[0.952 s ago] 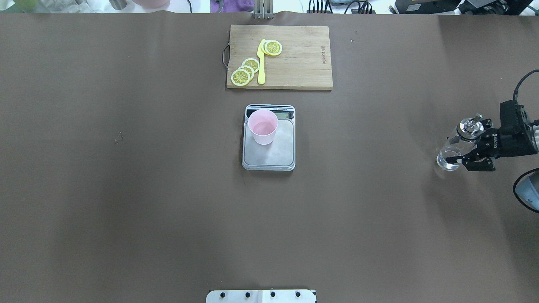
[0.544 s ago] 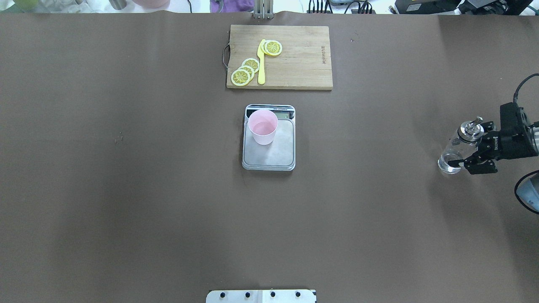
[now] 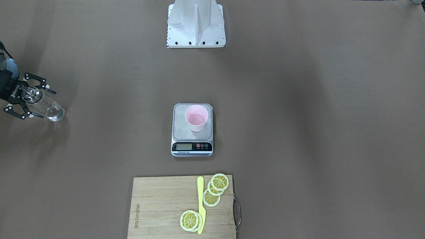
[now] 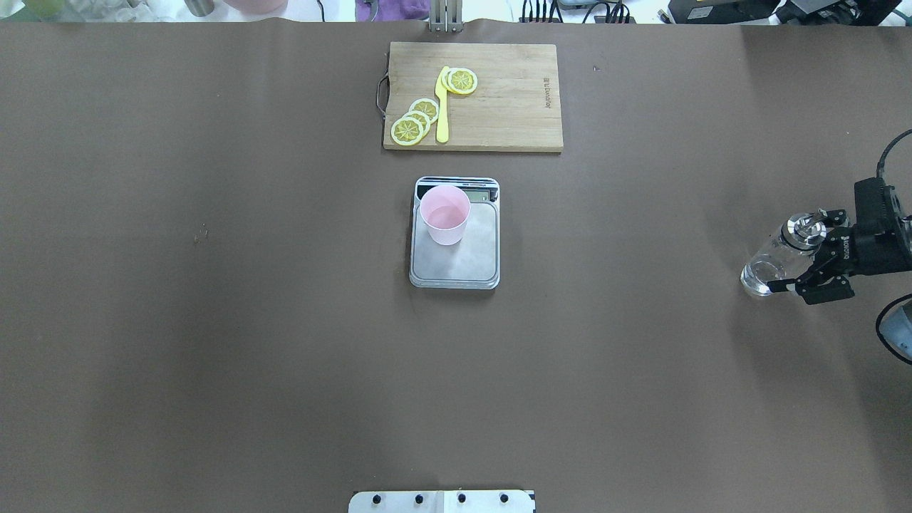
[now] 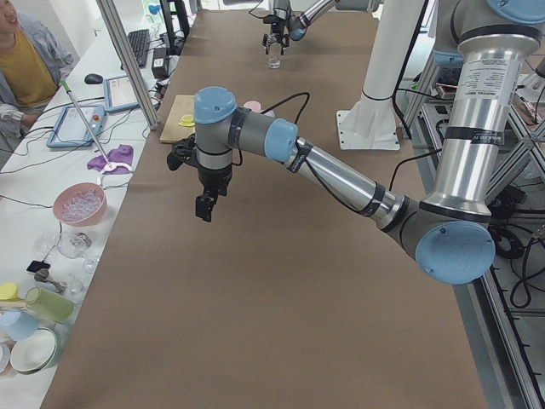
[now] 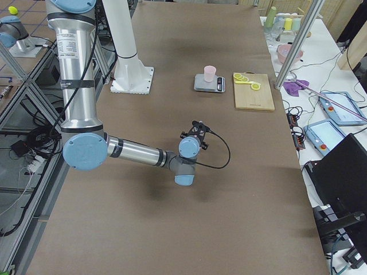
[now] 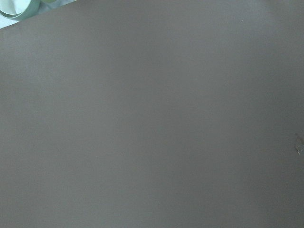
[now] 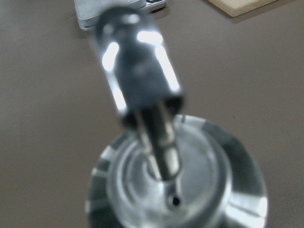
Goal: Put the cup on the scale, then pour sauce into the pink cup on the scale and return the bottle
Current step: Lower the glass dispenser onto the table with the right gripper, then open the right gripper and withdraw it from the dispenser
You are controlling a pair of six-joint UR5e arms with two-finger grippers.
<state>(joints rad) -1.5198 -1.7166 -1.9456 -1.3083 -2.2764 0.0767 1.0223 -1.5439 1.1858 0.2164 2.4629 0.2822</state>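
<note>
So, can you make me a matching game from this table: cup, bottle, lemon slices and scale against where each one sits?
Things: 1 cup; 2 bottle; 3 lemon slices; 4 scale.
Places: A on the wooden board; B directly on the brown table, in its middle; C on the scale; D between the right gripper's fingers, near the table's edge.
Pairs: 1-C; 2-D; 3-A; 4-B.

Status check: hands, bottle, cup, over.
Right hand open around clear glass spouted bottle, upright on table. Left hand: empty, open or closed unreadable. Pale pink cup on steel scale. Wooden board far off.
</note>
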